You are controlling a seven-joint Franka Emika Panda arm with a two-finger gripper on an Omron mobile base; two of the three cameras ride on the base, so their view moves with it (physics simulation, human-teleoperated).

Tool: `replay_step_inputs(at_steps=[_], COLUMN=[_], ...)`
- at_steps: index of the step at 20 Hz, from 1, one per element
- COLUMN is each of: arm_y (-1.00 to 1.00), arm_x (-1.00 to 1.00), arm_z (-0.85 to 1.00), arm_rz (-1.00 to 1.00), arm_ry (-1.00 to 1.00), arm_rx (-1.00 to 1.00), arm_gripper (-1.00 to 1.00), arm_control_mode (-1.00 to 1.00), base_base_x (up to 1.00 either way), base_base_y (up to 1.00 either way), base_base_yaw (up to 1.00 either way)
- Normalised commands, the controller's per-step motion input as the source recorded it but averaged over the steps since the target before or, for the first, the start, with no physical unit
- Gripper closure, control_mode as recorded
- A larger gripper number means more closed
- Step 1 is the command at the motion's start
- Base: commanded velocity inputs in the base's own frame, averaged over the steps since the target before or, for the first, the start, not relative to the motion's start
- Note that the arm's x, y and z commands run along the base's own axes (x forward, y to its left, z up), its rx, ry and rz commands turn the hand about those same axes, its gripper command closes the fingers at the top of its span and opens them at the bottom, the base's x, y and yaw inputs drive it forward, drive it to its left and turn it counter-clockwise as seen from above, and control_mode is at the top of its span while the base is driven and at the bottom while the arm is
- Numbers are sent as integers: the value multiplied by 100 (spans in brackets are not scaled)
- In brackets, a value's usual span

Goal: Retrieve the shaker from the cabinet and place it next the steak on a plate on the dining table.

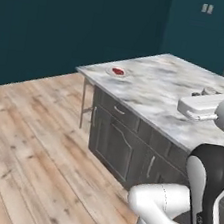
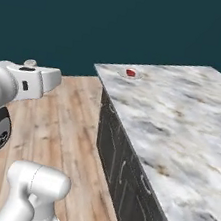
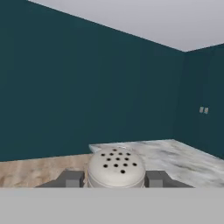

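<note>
The gripper (image 3: 114, 178) is clamped on the shaker (image 3: 116, 168), cap up between its fingers. Beyond it the table (image 1: 157, 90) stretches away lengthwise; the plate (image 1: 118, 72) with the steak (image 1: 118, 71) sits at the far corner, well ahead.

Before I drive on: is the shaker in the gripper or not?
In the gripper. In the hand view the shaker, its holed cap facing the camera, sits between the two dark fingertips, which press against its sides.

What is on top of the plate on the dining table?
The red steak lies on the white plate, near the dining table corner. At this distance, nothing else can be made out there.
</note>
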Motion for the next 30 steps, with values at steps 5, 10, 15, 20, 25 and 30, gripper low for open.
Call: replay_step_inputs(at_steps=[5,10,15,20,25,30], arm_y=[0,0,0,0,0,0], arm_x=[0,0,0,0,0,0], arm_z=[0,0,0,0,0,0], arm_rz=[0,0,0,0,0,0], arm_ry=[0,0,0,0,0,0], arm_rx=[0,0,0,0,0,0], arm_gripper=[100,100,100,100,100,100], arm_control_mode=[100,100,100,100,100,100], base_base_x=[55,67,66,60,60,74], base_base_y=[100,100,100,100,87,35], base_base_yaw=[-39,-37,-45,-41,-38,-41])
